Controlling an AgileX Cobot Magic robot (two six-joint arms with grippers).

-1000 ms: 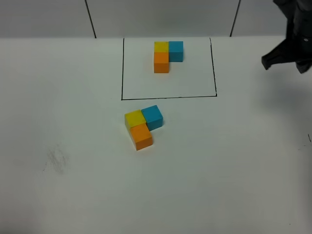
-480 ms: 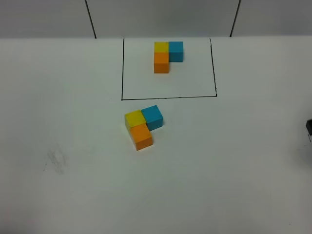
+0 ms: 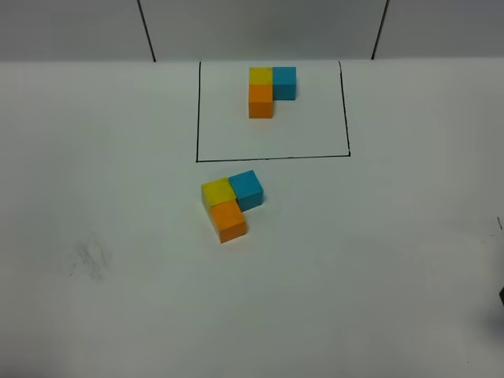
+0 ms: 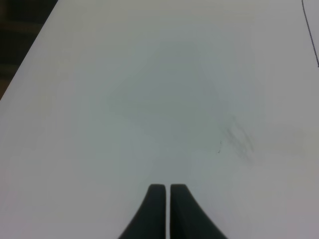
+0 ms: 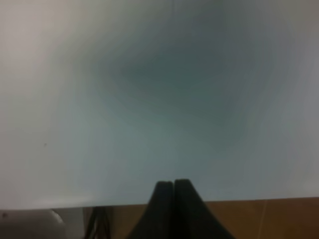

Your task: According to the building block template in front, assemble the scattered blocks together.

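From the high exterior view, the white desk (image 3: 378, 260) carries two sets of blocks. Inside a black-outlined rectangle (image 3: 272, 110) near the far edge sits the template (image 3: 270, 90): a yellow cube with a blue cube touching its right side and an orange cube touching its near side. Just outside the rectangle's near line lies the assembled set, slightly rotated: a yellow block (image 3: 216, 191), a blue block (image 3: 247, 189) touching its right side, and an orange block (image 3: 229, 220) touching its near side. A faint grey smudge (image 3: 90, 258) marks the desk toward the near left. Nothing else stands around the blocks, and open desk surface surrounds them on every side. Neither arm shows over the working area; only a sliver of something dark sits at the right border.

In the left wrist view, the left pincer (image 4: 167, 191) has its two dark fingers pressed nearly together, holding nothing, over bare desk. Faint scuff marks (image 4: 239, 139) lie ahead of it, the desk's edge runs along one side against a dark background, and a black line (image 4: 311, 32) crosses one corner.

In the right wrist view, the right pincer (image 5: 173, 186) is likewise closed and empty, poised at the desk's edge (image 5: 249, 199), with a brown floor (image 5: 279, 219) beyond; the surface is blurred and shadowed.
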